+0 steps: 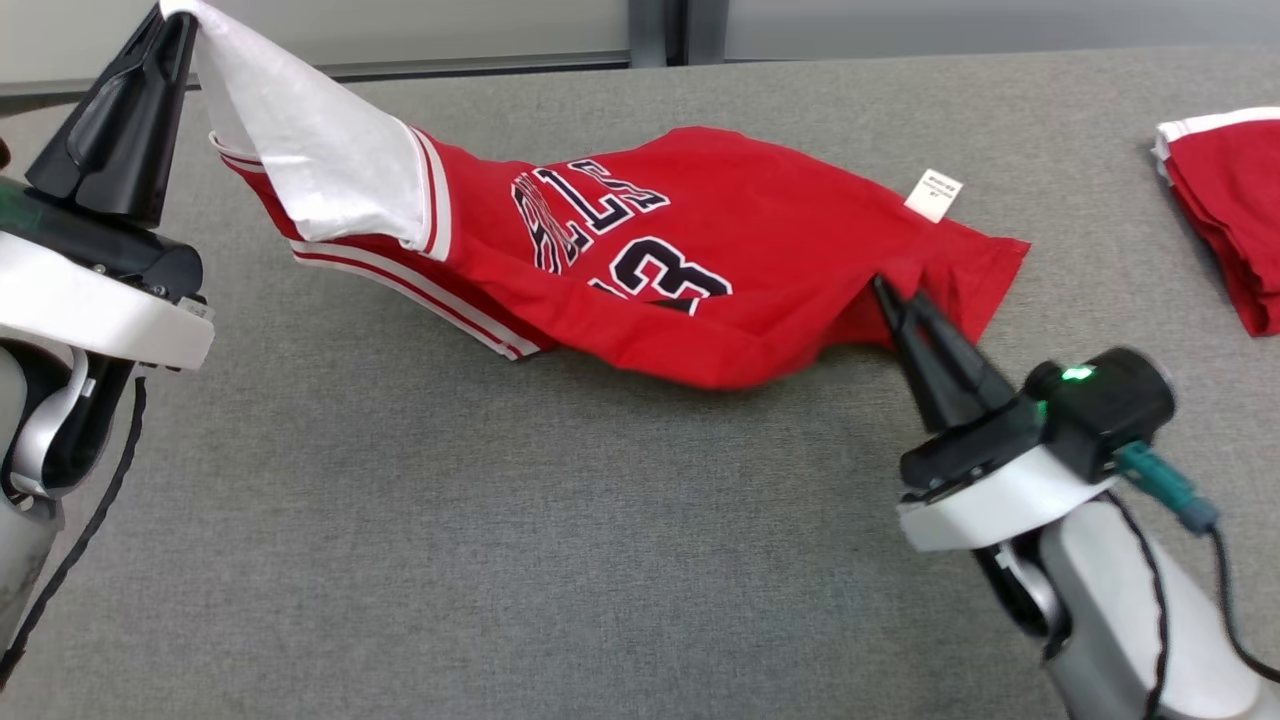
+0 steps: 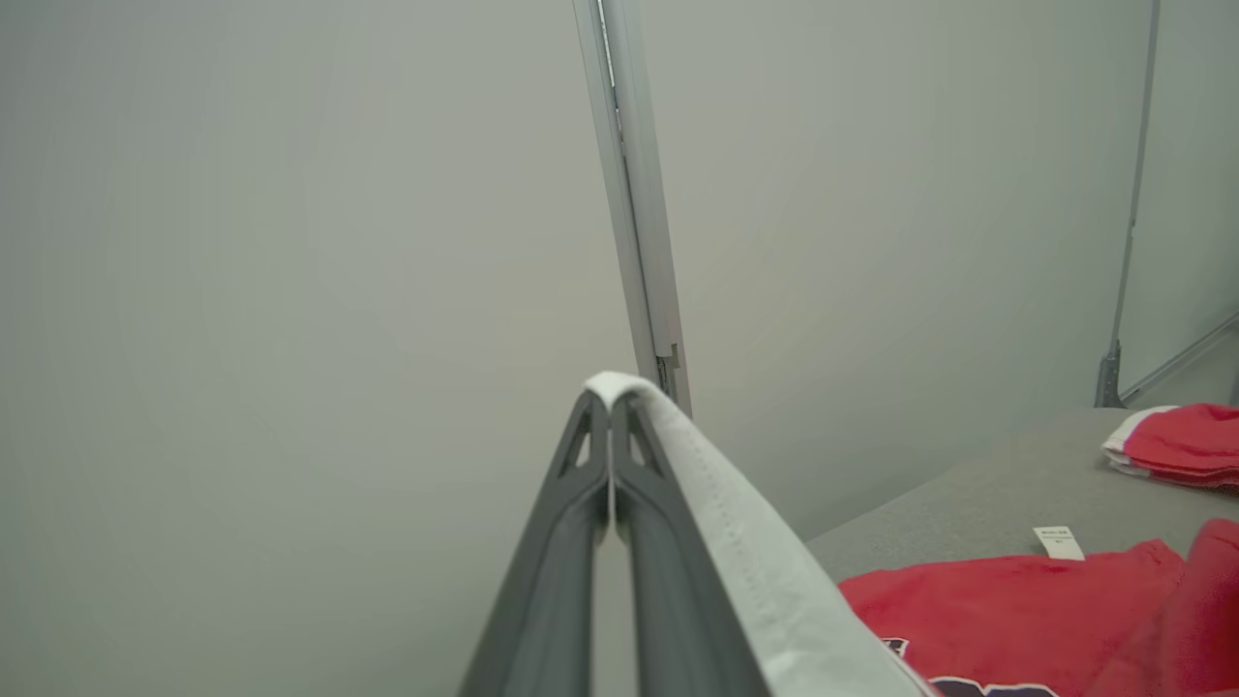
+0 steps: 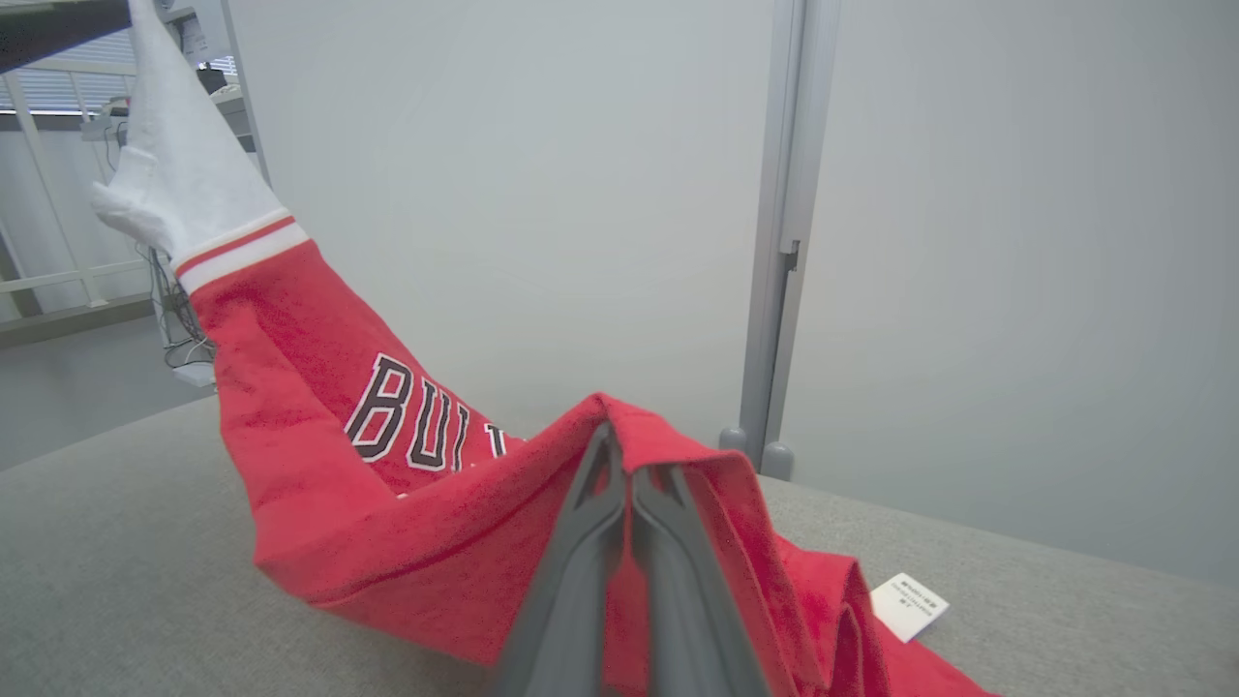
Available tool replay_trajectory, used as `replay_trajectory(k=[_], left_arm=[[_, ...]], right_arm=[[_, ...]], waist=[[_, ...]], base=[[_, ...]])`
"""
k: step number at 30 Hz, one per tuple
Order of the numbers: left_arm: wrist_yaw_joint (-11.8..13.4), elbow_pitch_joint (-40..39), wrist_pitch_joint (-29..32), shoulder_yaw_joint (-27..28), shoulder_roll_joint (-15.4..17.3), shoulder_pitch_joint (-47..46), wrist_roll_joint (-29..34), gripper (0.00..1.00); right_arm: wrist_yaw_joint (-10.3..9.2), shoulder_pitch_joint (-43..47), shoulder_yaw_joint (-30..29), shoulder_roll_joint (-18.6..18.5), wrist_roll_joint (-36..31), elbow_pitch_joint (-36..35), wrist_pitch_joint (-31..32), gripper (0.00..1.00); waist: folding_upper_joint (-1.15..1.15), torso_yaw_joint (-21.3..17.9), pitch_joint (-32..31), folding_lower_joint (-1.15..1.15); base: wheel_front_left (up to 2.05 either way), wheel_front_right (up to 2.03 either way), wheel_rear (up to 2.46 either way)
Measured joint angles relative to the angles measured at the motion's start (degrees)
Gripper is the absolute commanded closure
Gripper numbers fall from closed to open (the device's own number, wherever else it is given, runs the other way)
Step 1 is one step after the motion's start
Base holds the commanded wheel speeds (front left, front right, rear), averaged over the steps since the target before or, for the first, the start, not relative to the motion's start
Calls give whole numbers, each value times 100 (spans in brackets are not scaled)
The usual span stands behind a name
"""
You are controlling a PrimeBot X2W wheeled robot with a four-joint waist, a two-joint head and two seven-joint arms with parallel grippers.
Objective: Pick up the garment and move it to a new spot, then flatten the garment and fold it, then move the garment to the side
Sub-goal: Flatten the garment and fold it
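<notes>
The garment [image 1: 720, 250] is a red shirt with dark lettering, a white sleeve [image 1: 310, 150] and a white tag [image 1: 934, 194]. It hangs stretched between both arms above the grey table [image 1: 500, 520]. At the upper left my left gripper [image 1: 180, 12] is shut on the white sleeve's edge [image 2: 697, 465], held high. Lower right, my right gripper [image 1: 882, 285] is shut on the red hem [image 3: 619, 426], lifting a fold of it. The garment's middle sags onto the table. Its lettering [image 3: 416, 421] faces the right wrist camera.
A second red garment with white trim [image 1: 1225, 200], folded, lies at the table's right edge. Pale wall panels with a grey post [image 2: 634, 213] stand behind the table. Bare grey tabletop spreads across the front.
</notes>
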Motion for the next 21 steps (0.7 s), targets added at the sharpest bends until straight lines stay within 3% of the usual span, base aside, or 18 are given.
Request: replay_trajectory(k=[4, 7, 11, 15, 18, 21], left_arm=[[-30, -109, 45, -2, 46, -179, 41, 100], [-131, -134, 205, 29, 71, -719, 52, 100], [-305, 230, 552, 132, -171, -1884, -237, 100], [-434, 1113, 734, 74, -536, -3388, -290, 100], [-476, 2035, 420, -64, -716, -4550, 209, 100], [-477, 2911, -127, -230, -890, -5398, 700, 100]], right_arm=[[0, -93, -407, -200, -123, -688, 0, 100], [0, -598, -772, -575, -163, -846, 0, 100], [0, -1823, -1058, -1174, -82, -488, 250, 100], [0, -3381, -1077, -1459, 138, 15, 744, 100], [0, -4490, -914, -1386, 191, 606, 799, 100], [1, -5378, -836, -989, 188, 1336, 534, 100]], waist=[[0, -101, -93, 0], [0, -145, -82, 0], [0, -175, 74, 0], [0, -200, 397, 0], [0, -233, 689, 0], [0, -364, 925, 0]], base=[[0, 0, 0], [0, 0, 0], [0, 0, 0], [0, 0, 0], [0, 0, 0], [0, 0, 0]])
